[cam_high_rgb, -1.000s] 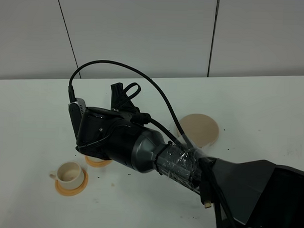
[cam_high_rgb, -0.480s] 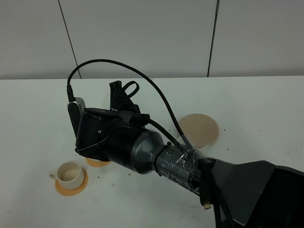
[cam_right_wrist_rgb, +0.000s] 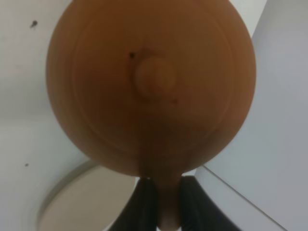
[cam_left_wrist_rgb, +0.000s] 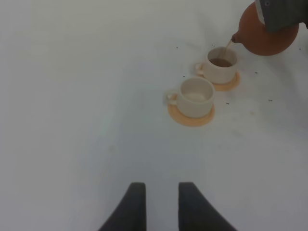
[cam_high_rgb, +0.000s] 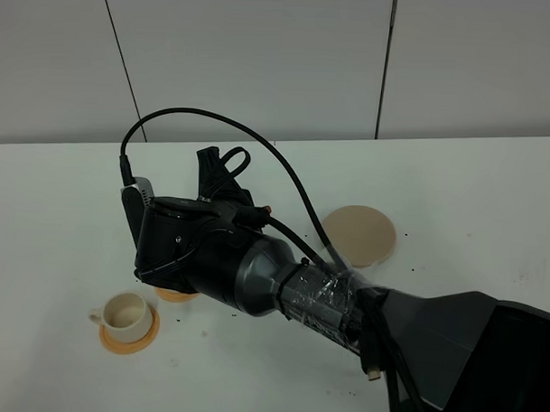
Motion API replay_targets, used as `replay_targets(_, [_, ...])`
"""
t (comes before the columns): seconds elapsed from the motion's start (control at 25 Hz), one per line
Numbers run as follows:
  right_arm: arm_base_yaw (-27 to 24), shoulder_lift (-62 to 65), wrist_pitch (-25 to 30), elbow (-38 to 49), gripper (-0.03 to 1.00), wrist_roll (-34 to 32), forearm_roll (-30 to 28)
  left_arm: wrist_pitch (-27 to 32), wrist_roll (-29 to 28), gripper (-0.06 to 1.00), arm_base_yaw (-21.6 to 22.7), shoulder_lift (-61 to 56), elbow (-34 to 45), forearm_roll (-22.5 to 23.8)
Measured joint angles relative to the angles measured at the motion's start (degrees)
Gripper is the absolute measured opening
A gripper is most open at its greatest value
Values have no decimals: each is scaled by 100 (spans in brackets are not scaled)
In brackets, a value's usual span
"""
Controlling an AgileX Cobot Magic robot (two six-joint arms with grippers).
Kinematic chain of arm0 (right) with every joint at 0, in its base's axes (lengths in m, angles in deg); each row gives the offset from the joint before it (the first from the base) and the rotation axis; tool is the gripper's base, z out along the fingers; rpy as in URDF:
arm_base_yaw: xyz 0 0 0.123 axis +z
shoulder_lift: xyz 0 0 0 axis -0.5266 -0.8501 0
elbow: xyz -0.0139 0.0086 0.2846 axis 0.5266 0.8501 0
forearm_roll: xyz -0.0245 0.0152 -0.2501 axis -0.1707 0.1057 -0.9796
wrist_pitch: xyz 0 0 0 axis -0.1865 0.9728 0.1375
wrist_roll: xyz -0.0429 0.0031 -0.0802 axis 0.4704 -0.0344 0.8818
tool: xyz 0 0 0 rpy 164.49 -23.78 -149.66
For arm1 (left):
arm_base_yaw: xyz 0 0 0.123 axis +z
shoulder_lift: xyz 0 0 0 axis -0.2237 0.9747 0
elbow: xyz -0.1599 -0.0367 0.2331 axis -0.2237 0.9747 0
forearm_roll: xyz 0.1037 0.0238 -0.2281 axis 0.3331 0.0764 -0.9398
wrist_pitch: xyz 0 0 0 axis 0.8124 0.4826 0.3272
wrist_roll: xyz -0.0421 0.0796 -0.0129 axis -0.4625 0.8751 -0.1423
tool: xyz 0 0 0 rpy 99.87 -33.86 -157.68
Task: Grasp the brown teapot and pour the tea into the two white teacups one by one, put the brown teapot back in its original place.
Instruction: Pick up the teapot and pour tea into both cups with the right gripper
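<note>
Rolled a touch more over the last second, with right gripper (cam_right_wrist_rgb: 161,204) clamped on brown teapot (cam_left_wrist_rgb: 267,33) handle. Tipped over far teacup (cam_left_wrist_rgb: 222,65), streaming tea in, so first pour underway. Yet to fill near teacup (cam_left_wrist_rgb: 196,96), then return to coaster (cam_high_rgb: 360,234). Keeping left gripper (cam_left_wrist_rgb: 161,204) slightly parted, empty.

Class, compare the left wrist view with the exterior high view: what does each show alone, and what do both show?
Left wrist only: the brown teapot tilted, tea streaming from its spout into the teacup holding brown tea; the left gripper, jaws apart. Exterior high only: the bare beige coaster and the right arm's long body, hiding the pour. Both: the other white teacup on its orange saucer, and the white table.
</note>
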Motion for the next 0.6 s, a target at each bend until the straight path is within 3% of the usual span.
replay_targets(0.6, [0,0,0,0,10,0,-38,0,6,24,0,0,0,0])
